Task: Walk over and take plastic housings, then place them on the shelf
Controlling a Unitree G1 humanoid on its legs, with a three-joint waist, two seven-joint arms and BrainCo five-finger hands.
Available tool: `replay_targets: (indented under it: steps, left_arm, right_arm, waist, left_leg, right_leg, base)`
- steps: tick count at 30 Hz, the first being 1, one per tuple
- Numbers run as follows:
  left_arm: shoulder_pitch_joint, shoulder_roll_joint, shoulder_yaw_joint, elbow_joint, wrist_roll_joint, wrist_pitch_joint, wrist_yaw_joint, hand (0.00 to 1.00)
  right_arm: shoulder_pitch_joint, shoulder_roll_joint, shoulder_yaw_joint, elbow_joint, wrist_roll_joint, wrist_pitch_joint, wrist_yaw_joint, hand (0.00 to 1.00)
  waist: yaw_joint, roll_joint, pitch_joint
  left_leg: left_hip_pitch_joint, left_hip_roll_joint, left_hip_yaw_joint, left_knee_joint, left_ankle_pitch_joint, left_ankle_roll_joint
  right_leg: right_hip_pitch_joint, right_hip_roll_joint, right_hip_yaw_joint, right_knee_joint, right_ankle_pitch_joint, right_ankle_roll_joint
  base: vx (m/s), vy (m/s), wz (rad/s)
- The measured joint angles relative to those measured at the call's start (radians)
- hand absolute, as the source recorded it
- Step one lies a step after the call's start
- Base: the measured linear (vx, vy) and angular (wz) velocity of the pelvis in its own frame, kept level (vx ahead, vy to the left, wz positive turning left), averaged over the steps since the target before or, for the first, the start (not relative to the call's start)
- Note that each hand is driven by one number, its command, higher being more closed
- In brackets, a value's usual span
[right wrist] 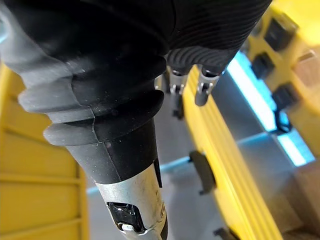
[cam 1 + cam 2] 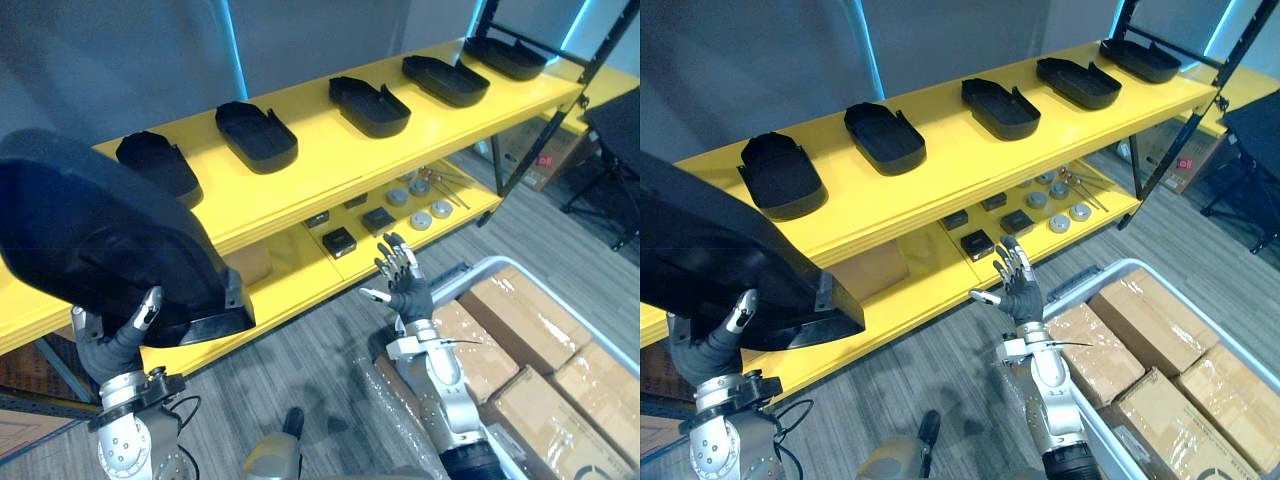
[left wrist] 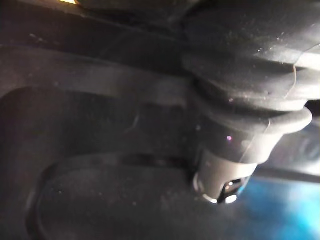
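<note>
The black housing (image 2: 100, 240) hides most of the left hand (image 2: 115, 345).

Wrapped cardboard boxes (image 2: 520, 320) in grey bin (image 2: 470, 272); small black boxes (image 2: 339, 241) beside grey discs (image 2: 420, 221).

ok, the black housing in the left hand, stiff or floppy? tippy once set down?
Probably stiff: the housing holds its shape gripped at one edge by the left hand. Likely light: a hollow, thin-walled shell. Should sit stable; similar housings rest flat on the shelf.
</note>
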Motion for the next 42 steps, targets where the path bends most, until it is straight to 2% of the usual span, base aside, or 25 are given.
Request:
replay_targets:
  steps: [1,2,3,5,6,7,8,9,10,12,14,15,16,19,30,32,33,34,36,37,38,39,40,41,42]
  left_arm:
    - [-0.012,0.008,-0.003,0.001,0.000,0.000,0.006,1.00]
    - [-0.043,0.018,-0.012,0.006,-0.002,0.000,0.017,1.00]
    - [-0.074,0.019,-0.029,0.013,-0.008,0.000,0.023,1.00]
    - [-0.111,0.018,-0.066,0.041,-0.013,-0.001,0.042,1.00]
    - [-0.113,0.018,-0.071,0.044,-0.012,-0.001,0.043,1.00]
    - [-0.112,0.017,-0.085,0.049,-0.012,-0.002,0.048,1.00]
    - [-0.110,0.006,-0.096,0.056,-0.011,-0.002,0.050,1.00]
    - [-0.085,-0.018,-0.124,0.053,-0.012,-0.002,0.050,1.00]
    - [-0.076,-0.019,-0.131,0.052,-0.013,-0.001,0.050,1.00]
    - [-0.080,-0.021,-0.163,0.052,-0.009,-0.001,0.049,1.00]
    - [-0.105,-0.023,-0.206,0.057,-0.011,-0.001,0.033,1.00]
    - [-0.131,-0.024,-0.229,0.078,-0.012,-0.001,0.010,1.00]
    - [-0.139,-0.023,-0.232,0.085,-0.012,-0.001,0.004,1.00]
    - [-0.141,-0.011,-0.223,0.095,-0.020,-0.001,0.000,1.00]
    - [-0.078,-0.006,-0.218,0.112,-0.019,0.047,-0.058,1.00]
    - [-0.078,-0.010,-0.216,0.112,-0.020,0.047,-0.079,1.00]
    - [-0.081,-0.014,-0.223,0.114,-0.019,0.047,-0.093,1.00]
    - [-0.085,-0.013,-0.224,0.116,-0.019,0.047,-0.098,1.00]
    - [-0.084,-0.013,-0.222,0.126,-0.021,0.047,-0.099,1.00]
    - [-0.084,-0.013,-0.221,0.129,-0.021,0.047,-0.099,1.00]
    - [-0.084,-0.013,-0.219,0.132,-0.021,0.046,-0.099,1.00]
    - [-0.085,-0.012,-0.217,0.133,-0.021,0.045,-0.099,1.00]
    - [-0.085,-0.017,-0.218,0.148,-0.021,0.044,-0.101,1.00]
    - [-0.085,-0.022,-0.220,0.163,-0.020,0.045,-0.105,1.00]
    - [-0.089,-0.015,-0.216,0.193,-0.020,0.047,-0.113,1.00]
  right_arm:
    - [-0.003,0.002,0.004,0.000,0.000,-0.007,0.000,0.00]
    - [-0.009,0.002,0.004,-0.001,0.000,-0.011,0.001,0.00]
    - [-0.009,-0.001,-0.001,-0.001,0.000,-0.014,0.001,0.00]
    - [-0.009,-0.013,0.000,-0.003,0.001,-0.014,0.002,0.00]
    - [-0.009,-0.014,0.000,-0.003,0.002,-0.014,0.003,0.00]
    - [-0.008,-0.017,0.000,-0.007,0.011,-0.014,0.009,0.00]
    - [-0.009,-0.023,-0.002,-0.009,0.017,-0.014,0.014,0.00]
    - [-0.008,-0.041,0.000,-0.009,0.032,-0.005,0.030,0.00]
    - [-0.008,-0.046,0.001,-0.009,0.033,-0.002,0.032,0.00]
    - [-0.001,-0.045,-0.010,-0.022,0.041,-0.002,0.044,0.00]
    - [0.017,-0.046,-0.038,-0.070,0.041,-0.003,0.043,0.00]
    - [0.043,-0.046,-0.061,-0.102,0.040,-0.004,0.042,0.00]
    - [0.047,-0.044,-0.066,-0.103,0.040,-0.003,0.043,0.00]
    - [0.057,-0.019,-0.078,-0.105,0.039,-0.003,0.058,0.00]
    - [0.095,0.004,-0.094,-0.089,0.097,-0.005,0.087,0.00]
    - [0.095,0.003,-0.098,-0.085,0.096,-0.008,0.085,0.00]
    - [0.095,0.007,-0.112,-0.088,0.092,-0.008,0.082,0.00]
    - [0.095,0.004,-0.119,-0.088,0.092,-0.008,0.080,0.00]
    - [0.090,-0.025,-0.119,-0.088,0.088,-0.006,0.080,0.00]
    - [0.089,-0.032,-0.117,-0.087,0.088,-0.006,0.080,0.00]
    - [0.082,-0.050,-0.113,-0.083,0.093,-0.006,0.083,0.00]
    - [0.072,-0.061,-0.111,-0.078,0.096,-0.007,0.086,0.00]
    - [0.065,-0.078,-0.111,-0.071,0.097,-0.009,0.087,0.00]
    - [0.064,-0.087,-0.111,-0.064,0.098,-0.011,0.087,0.00]
    - [0.064,-0.080,-0.106,-0.028,0.098,-0.013,0.087,0.00]
  waist:
    - [-0.001,0.000,0.000]
    - [-0.004,0.001,0.001]
    - [-0.014,-0.001,0.000]
    - [-0.022,-0.008,-0.005]
    - [-0.022,-0.012,-0.007]
    - [-0.024,-0.030,-0.018]
    - [-0.027,-0.019,-0.014]
    - [-0.019,0.016,-0.020]
    - [-0.014,0.024,-0.023]
    - [-0.037,0.040,-0.034]
    - [-0.057,0.045,-0.037]
    - [-0.065,0.052,-0.041]
    - [-0.065,0.051,-0.041]
    - [-0.059,0.024,-0.059]
    - [-0.074,0.037,-0.063]
    - [-0.071,0.038,-0.066]
    - [-0.081,0.025,-0.056]
    - [-0.084,0.024,-0.053]
    - [-0.083,0.020,-0.048]
    - [-0.082,0.020,-0.048]
    - [-0.083,0.025,-0.051]
    - [-0.082,0.027,-0.052]
    - [-0.083,0.053,-0.065]
    - [-0.088,0.078,-0.075]
    - [-0.104,0.080,-0.080]
  left_leg:
    - [0.003,0.005,-0.010,0.000,-0.003,0.003]
    - [0.007,0.014,-0.034,0.001,-0.005,0.004]
    - [0.007,0.015,-0.062,0.001,-0.003,-0.005]
    - [0.005,-0.011,-0.103,0.006,-0.008,-0.016]
    - [0.005,-0.018,-0.107,0.007,-0.009,-0.017]
    - [-0.003,-0.050,-0.125,0.011,-0.014,-0.023]
    - [-0.003,-0.054,-0.137,0.015,-0.021,-0.026]
    - [-0.005,-0.038,-0.121,0.034,-0.045,-0.026]
    - [-0.008,-0.034,-0.106,0.042,-0.048,-0.027]
    - [-0.017,0.004,0.053,0.050,-0.078,-0.009]
    - [-0.043,0.073,0.244,0.087,-0.083,-0.002]
    - [-0.042,0.112,0.366,0.100,-0.068,-0.017]
    - [-0.033,0.109,0.379,0.096,-0.058,-0.027]
    - [0.002,0.064,0.371,0.031,-0.034,-0.024]
    - [0.043,0.027,0.266,-0.051,0.023,-0.026]
    - [0.040,0.018,0.260,-0.074,0.028,-0.008]
    - [-0.003,0.030,0.341,0.017,-0.032,0.038]
    - [-0.033,0.045,0.357,0.083,-0.041,0.045]
    - [-0.113,0.157,0.372,0.298,-0.044,0.021]
    - [-0.120,0.185,0.369,0.322,-0.038,0.012]
    - [-0.125,0.227,0.358,0.342,-0.024,-0.009]
    - [-0.124,0.244,0.341,0.355,-0.012,-0.020]
    - [-0.118,0.264,0.337,0.355,0.026,-0.026]
    - [-0.114,0.268,0.336,0.352,0.030,-0.033]
    - [-0.088,0.243,0.345,0.345,-0.108,-0.111]
  right_leg:
    - [-0.014,0.024,0.010,-0.010,-0.045,0.005]
    - [-0.029,0.085,0.023,-0.084,-0.105,0.011]
    - [-0.023,0.148,0.054,-0.213,-0.128,0.012]
    - [-0.020,0.227,0.146,-0.435,-0.117,0.015]
    - [-0.020,0.230,0.154,-0.452,-0.112,0.011]
    - [-0.017,0.231,0.184,-0.517,-0.042,-0.002]
    - [-0.005,0.228,0.180,-0.525,-0.028,0.025]
    - [0.027,0.240,0.156,-0.565,-0.012,0.020]
    - [0.039,0.243,0.152,-0.580,-0.007,0.018]
    - [0.086,0.244,0.084,-0.605,-0.007,0.015]
    - [0.109,0.237,0.016,-0.612,-0.010,0.011]
    - [0.128,0.233,-0.020,-0.610,-0.013,0.009]
    - [0.134,0.229,-0.022,-0.608,-0.016,0.009]
    - [0.132,0.193,-0.014,-0.595,-0.058,0.027]
    - [0.206,0.187,-0.083,-0.623,-0.060,0.035]
    - [0.208,0.170,-0.104,-0.609,-0.074,0.041]
    - [0.213,0.135,-0.143,-0.602,-0.075,0.052]
    - [0.212,0.120,-0.156,-0.590,-0.075,0.052]
    - [0.220,0.053,-0.152,-0.549,-0.075,0.052]
    - [0.223,0.035,-0.148,-0.542,-0.075,0.053]
    - [0.219,0.000,-0.135,-0.526,-0.076,0.076]
    - [0.215,-0.026,-0.115,-0.514,-0.089,0.127]
    - [0.203,-0.051,-0.086,-0.505,-0.107,0.191]
    - [0.201,-0.056,-0.082,-0.495,-0.113,0.205]
    - [0.206,-0.087,-0.069,-0.488,-0.122,0.222]
  base:
    - [0.17,0.012,0.45]
    - [0.18,0.002,0.66]
    - [0.20,-0.038,0.80]
    - [0.16,-0.109,0.79]
    - [0.13,-0.138,0.68]
    - [0.10,-0.125,0.52]
    - [0.17,-0.132,0.56]
    - [0.15,-0.078,0.29]
    - [0.17,-0.061,0.37]
    - [0.10,-0.046,0.83]
    - [0.11,-0.031,1.08]
    - [0.10,0.023,0.82]
    - [0.09,0.050,0.62]
    - [0.09,0.061,0.13]
    - [0.00,-0.015,0.28]
    - [-0.06,0.025,0.52]
    - [-0.05,0.081,0.61]
    - [-0.03,0.145,0.59]
    - [-0.02,0.196,0.14]
    - [0.00,0.285,-0.14]
    - [0.02,0.345,-0.27]
    - [0.05,0.458,-0.38]
    - [0.05,0.436,-0.28]
    - [0.08,0.521,-0.09]
    - [0.09,0.554,0.19]
